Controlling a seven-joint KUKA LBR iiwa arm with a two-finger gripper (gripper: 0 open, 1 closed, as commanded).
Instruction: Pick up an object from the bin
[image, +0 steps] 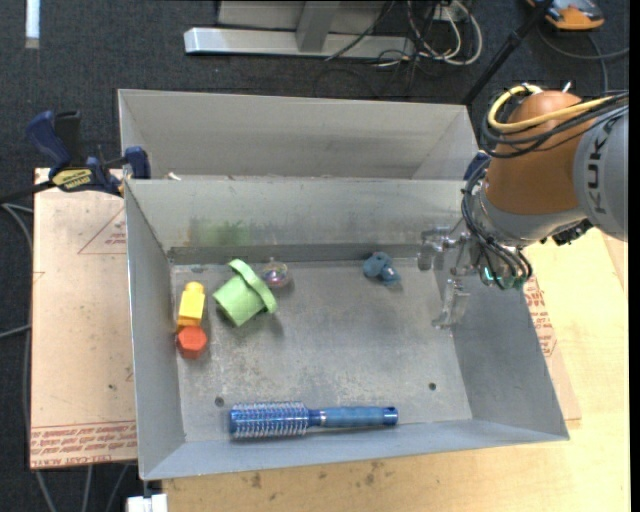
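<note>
Grey metal bin (160, 330), seen from above and slightly to one side, with a few loose things spread over its floor. The robot arm is brought in from 3 o'clock, and its pincer (447, 300) is hung low over bare floor near the 3 o'clock wall. Whether the pincer is apart or together cannot be told from this angle, and it is not placed around any thing.

The nearest thing is a small blue piece (378, 267), lumpy in shape, set against the foot of the back wall. It is found at about 10 o'clock from the pincer, near but clearly apart from it, with open floor between. It is too small for a long axis to be made out. This is judged the likeliest pick, so a short move toward 10 o'clock would be called for; the back wall just behind it may leave little room on that side.

A blue hairbrush (312, 418) is laid along the front of the floor at 6 o'clock, its long axis run from 9 to 3 o'clock, bristles at the 9 o'clock end. Its handle end is at about 7 o'clock from the pincer, farther off than the blue piece.

At 9 o'clock, well apart from the pincer, are grouped a green cup (243, 297) tipped on its side, a yellow block (191, 303), an orange block (192, 341) and a small pale trinket (275, 275).
</note>
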